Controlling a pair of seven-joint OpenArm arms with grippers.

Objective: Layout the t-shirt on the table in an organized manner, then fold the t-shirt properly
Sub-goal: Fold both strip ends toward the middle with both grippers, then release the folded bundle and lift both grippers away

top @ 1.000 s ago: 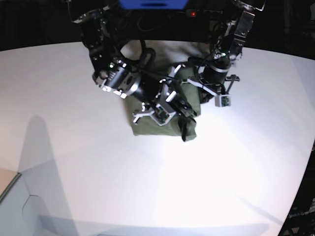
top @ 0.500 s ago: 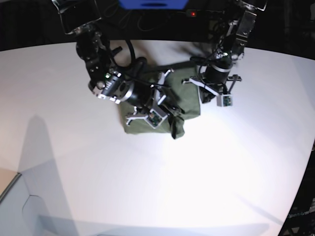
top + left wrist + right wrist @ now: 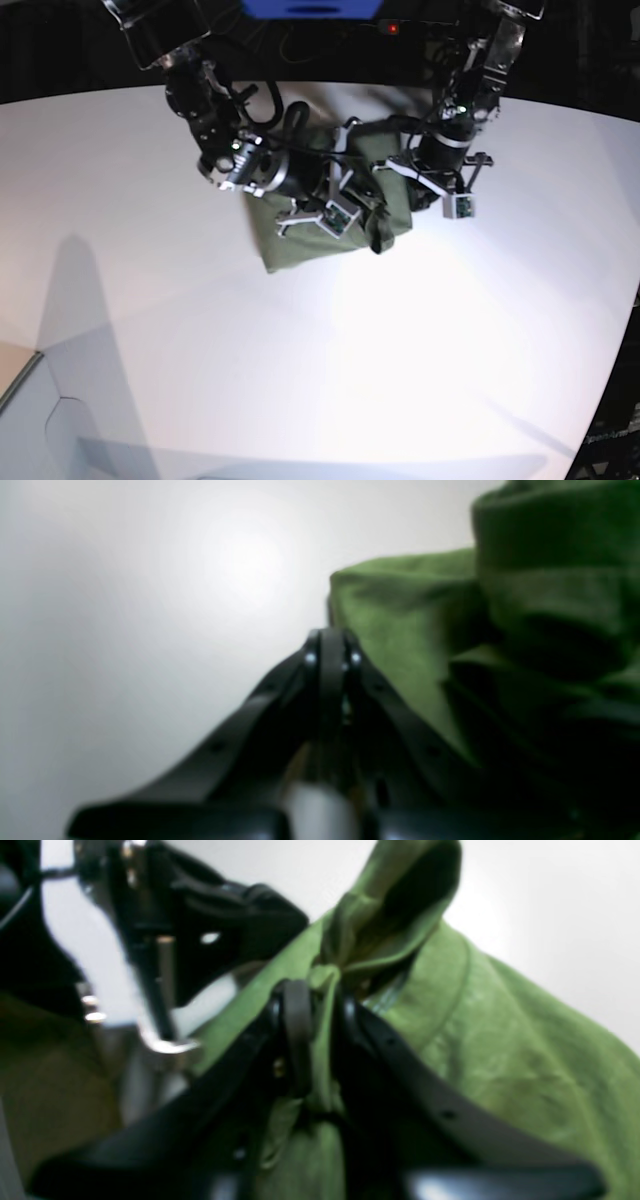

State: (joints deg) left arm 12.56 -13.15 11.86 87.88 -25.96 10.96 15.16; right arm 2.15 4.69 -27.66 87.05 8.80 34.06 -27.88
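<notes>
**Green shirt pinched in my right hand, left hand closed on its edge**

My right hand (image 3: 320,1010) grips a bunched fold of the olive-green, soft, wrinkled cotton t-shirt (image 3: 500,1060): a strip of cloth runs down between my two black fingers (image 3: 296,1030), and above them the fabric rises into a hooded loop. My left hand (image 3: 332,650) has its dark fingers pressed together with the shirt's edge pinched between them. Seen from the base camera, the shirt (image 3: 300,245) lies as a compact folded bundle under both my arms, near the far edge of the large, smooth white desk (image 3: 330,380), with one corner of cloth hanging down at the bundle's right.
</notes>
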